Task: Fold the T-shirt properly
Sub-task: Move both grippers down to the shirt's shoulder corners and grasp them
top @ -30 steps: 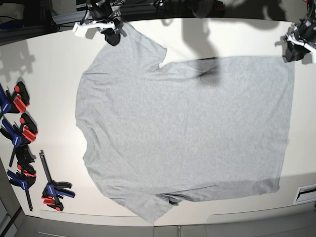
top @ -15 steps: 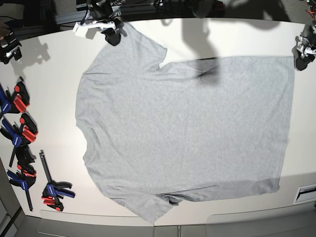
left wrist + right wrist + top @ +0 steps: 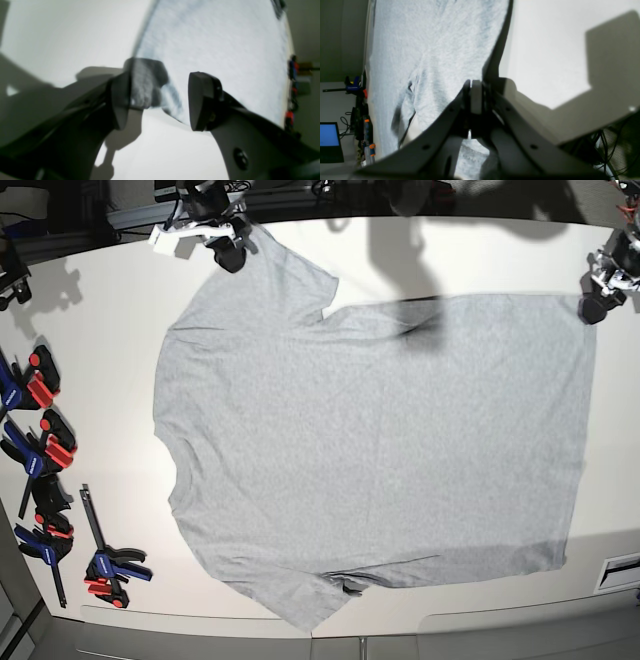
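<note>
Surface: white tabletop (image 3: 100, 330), dark cable clutter along the far edge; row of red, blue and black bar clamps (image 3: 45, 470) at one end

Item: T-shirt (image 3: 370, 440), light heather-grey, short-sleeved, plain side up, no lettering showing. Spread flat across the middle of the table, collar end toward the clamps, hem toward the opposite end. Fabric mostly smooth; slight puckers under both sleeves; near sleeve tip reaches the table's front edge

Right gripper (image 3: 476, 97): at the far sleeve, jaws pressed together. In its wrist view, grey cloth lies under and around the tips; whether a layer is actually pinched cannot be told

Left gripper (image 3: 160, 98): at the far hem corner, jaws spread wide, straddling the corner; a bit of cloth sits against one finger, nothing clamped

Step, as judged: taking hold of the far edge for a first lengthwise fold. To do it well: close the left jaws squarely on the hem corner, match grip height on both sides, lift evenly, keep the edge taut so the body does not drag or wrinkle
</note>
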You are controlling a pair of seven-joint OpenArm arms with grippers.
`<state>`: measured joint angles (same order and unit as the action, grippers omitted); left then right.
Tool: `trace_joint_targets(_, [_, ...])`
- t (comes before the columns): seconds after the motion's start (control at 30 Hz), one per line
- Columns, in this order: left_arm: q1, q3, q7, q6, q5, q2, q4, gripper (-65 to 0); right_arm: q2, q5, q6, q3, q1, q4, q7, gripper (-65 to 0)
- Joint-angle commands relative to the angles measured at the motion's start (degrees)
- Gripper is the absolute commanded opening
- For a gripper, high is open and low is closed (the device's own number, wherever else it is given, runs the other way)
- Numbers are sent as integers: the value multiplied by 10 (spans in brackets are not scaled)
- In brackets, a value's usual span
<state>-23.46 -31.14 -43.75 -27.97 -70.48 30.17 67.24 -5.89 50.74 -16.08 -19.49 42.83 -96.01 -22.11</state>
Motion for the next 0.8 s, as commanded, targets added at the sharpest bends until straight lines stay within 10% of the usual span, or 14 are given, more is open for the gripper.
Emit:
trace_joint_targets(0.0, [-3, 11, -19, 5, 12, 6, 2, -309, -2, -13, 8, 0, 7, -3, -16, -650])
trace_joint_targets(0.4, [-2, 41, 10, -10, 46, 7, 2, -343, -2, -13, 8, 0, 7, -3, -15, -650])
trace_joint_targets(0.63, [-2, 41, 51, -10, 62, 7, 2, -650, -1, -13, 8, 0, 7, -3, -12, -650])
trace_joint_targets(0.77, [-2, 41, 60, -10, 73, 7, 2, -650, -2, -13, -11, 0, 8, -3, -13, -650])
